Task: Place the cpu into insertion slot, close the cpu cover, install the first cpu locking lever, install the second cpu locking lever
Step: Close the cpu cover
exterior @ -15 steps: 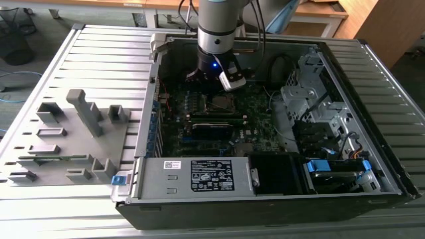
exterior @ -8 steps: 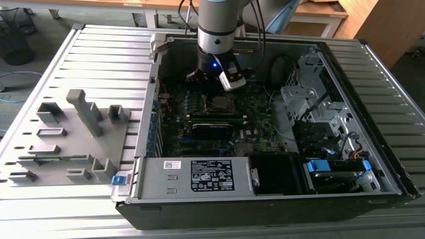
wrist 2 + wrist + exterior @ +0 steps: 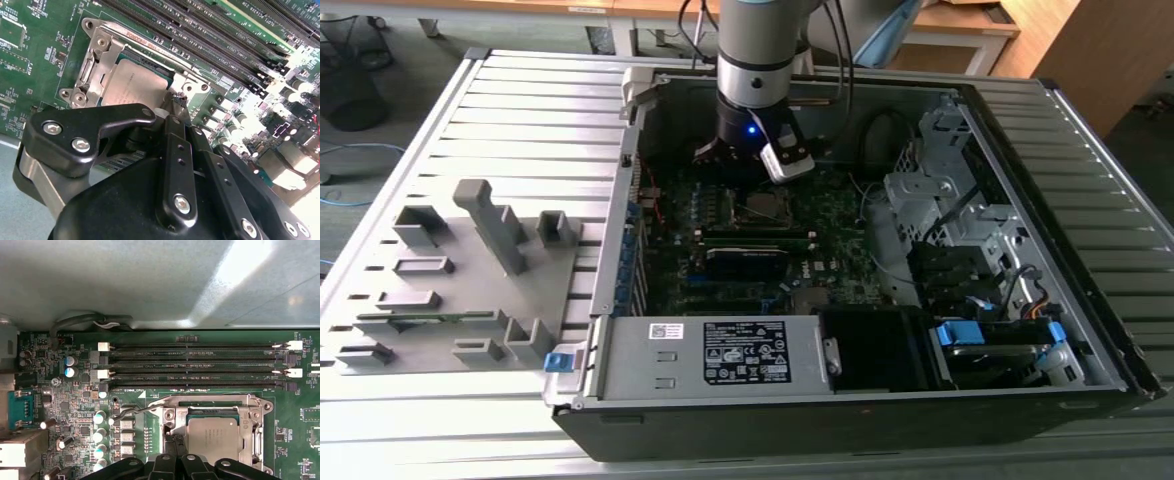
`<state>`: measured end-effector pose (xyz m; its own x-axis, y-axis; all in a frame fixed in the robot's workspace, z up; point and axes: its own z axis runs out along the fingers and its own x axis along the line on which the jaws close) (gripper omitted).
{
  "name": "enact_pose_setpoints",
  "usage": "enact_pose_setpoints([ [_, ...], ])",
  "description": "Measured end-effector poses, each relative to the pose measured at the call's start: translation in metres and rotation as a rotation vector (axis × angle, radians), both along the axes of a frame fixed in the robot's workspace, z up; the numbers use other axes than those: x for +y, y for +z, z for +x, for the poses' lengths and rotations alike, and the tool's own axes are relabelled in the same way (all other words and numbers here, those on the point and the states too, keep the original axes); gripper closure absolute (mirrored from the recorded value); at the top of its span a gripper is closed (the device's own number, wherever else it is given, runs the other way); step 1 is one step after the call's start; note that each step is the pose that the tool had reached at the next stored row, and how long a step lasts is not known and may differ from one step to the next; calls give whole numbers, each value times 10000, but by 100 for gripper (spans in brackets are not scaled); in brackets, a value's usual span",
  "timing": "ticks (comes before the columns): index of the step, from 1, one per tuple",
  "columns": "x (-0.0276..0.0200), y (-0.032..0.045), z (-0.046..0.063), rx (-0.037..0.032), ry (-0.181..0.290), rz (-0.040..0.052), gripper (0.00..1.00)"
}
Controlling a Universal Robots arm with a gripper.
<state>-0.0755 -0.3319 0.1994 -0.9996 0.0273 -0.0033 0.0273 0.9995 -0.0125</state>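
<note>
The cpu [image 3: 212, 440] lies flat in the insertion slot [image 3: 767, 207], its dull silver top showing in both wrist views [image 3: 136, 86]. The cpu cover [image 3: 254, 426] is down over it, and its metal frame [image 3: 97, 60] rings the chip. A thin wire locking lever [image 3: 135, 410] runs out from one corner of the socket and stands slightly raised above the board. My gripper [image 3: 176, 104] hangs low inside the case [image 3: 750, 160], fingers drawn together, with its tips at the socket corner where that lever ends. The tips do not grip the lever.
Long black memory slots [image 3: 200, 365] run beside the socket. Capacitors [image 3: 100, 417] stand near the lever's free end. A power supply [image 3: 707, 355] fills the case's front. A drive cage [image 3: 947, 200] is at the exterior view's right, a grey fixture plate [image 3: 454, 280] at its left.
</note>
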Motion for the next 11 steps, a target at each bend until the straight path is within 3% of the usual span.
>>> enact_pose_setpoints([
  [11, -2, 106, -2, 10, 0, -15, 89],
])
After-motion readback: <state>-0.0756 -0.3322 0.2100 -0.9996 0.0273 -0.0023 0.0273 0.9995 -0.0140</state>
